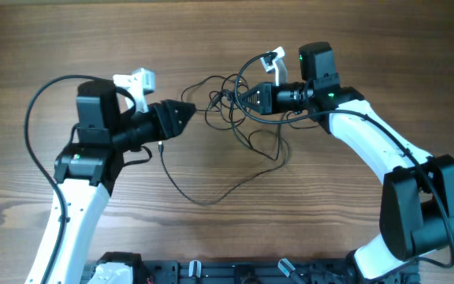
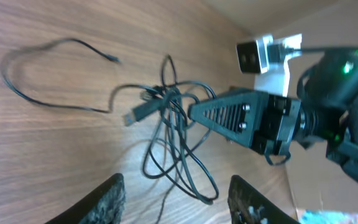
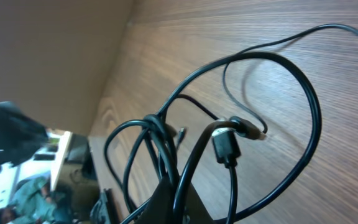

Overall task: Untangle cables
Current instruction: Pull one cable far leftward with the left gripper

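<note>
Closest to the arms' bases, a single slack strand of the cables sags across the bare wooden table, running from just under the left arm to below the main tangle. Above that loop, the left gripper points right toward the bundle and stops just short of it. In its wrist view the gripper stands partly open, with its two fingers apart and only table and cable loops showing between them, so it holds nothing.

Beyond the fingers, the cables lie as a loose knot of thin black cords. A flat plug pokes out to the left, and one long strand curves away to a tiny plug.

The right gripper comes in from the opposite side, and its narrow tip meets the knot. It is closed on the cables, pinching several strands. From its own camera the cords fan up out of the gripper in wide loops, and a black plug hangs among them above the table.

Farthest from the bases, a few thin loops arc behind the right gripper, near its white camera.
</note>
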Controlling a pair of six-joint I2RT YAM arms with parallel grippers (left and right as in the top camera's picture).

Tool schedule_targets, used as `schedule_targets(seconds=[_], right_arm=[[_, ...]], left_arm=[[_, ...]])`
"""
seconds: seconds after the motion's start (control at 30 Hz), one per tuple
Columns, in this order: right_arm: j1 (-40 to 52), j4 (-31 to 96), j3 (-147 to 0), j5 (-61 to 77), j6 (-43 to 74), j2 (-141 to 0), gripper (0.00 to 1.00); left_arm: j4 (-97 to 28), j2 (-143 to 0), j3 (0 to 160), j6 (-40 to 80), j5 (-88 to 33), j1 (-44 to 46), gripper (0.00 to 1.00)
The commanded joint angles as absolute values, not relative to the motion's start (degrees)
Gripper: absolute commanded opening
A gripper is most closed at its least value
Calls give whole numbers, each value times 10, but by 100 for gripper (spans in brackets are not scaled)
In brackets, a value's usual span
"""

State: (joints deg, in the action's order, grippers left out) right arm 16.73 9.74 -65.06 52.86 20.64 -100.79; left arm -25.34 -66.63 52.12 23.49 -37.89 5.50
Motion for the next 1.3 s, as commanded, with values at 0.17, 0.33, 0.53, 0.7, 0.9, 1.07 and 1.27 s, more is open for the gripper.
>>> schedule_targets(seconds=[0.17, 0.33, 0.53, 0.7, 0.9, 1.07, 1.27], right_arm=[[203, 92, -653, 576, 166, -1014, 4], [203, 90, -653, 590, 161, -1014, 4], [55, 228, -654, 442, 174, -997, 4], [-102, 328, -654, 410, 164, -991, 4], [-162, 355, -654, 245, 210, -991, 4], [-228, 367, -654, 237, 210, -991, 4], [-322, 371, -654, 206, 249, -991, 4]], left_arm=[[-246, -766, 525, 229, -322, 111, 56], [-248, -806, 525, 226, -311, 111, 4], [-382, -785, 525, 234, -77, 15, 4], [-380, -764, 525, 234, -85, -133, 4], [-356, -764, 525, 277, -78, -242, 4], [-306, -764, 525, 305, -152, -415, 4], [-303, -764, 525, 370, -156, -540, 4]])
